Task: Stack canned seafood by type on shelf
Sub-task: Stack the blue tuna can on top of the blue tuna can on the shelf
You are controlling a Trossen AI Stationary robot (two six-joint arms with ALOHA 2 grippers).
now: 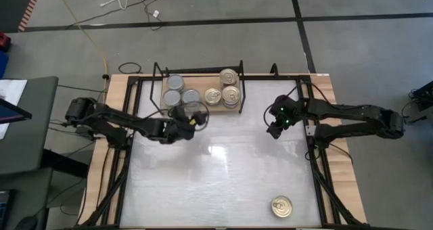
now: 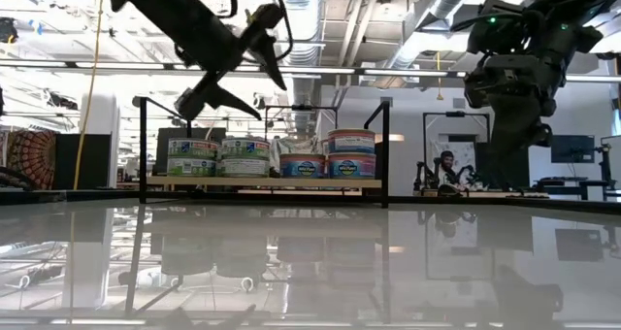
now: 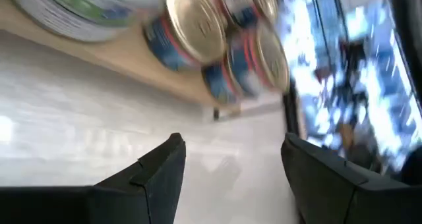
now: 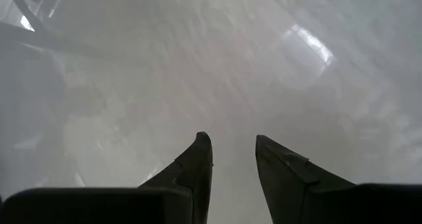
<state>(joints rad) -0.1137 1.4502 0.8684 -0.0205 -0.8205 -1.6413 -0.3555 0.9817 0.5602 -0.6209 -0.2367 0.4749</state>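
From above, the left gripper (image 1: 191,119) is hovering just in front of the shelf (image 1: 200,107), where grey-topped cans (image 1: 177,89) and gold-topped cans (image 1: 227,89) are sitting; one more gold can (image 1: 281,206) is lying on the bench (image 1: 216,182), well away from the right gripper (image 1: 274,130). Level across, both are hanging above the bench. The left wrist is showing wide, empty fingers (image 3: 161,168) facing the cans; the right wrist is showing narrower, empty fingers (image 4: 198,168).

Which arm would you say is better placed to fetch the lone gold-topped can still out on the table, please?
Probably the right. The loose can lies on the right arm's side of the table, and the right tool hangs open and empty over bare tabletop. The left tool, also open, is beside the shelf.
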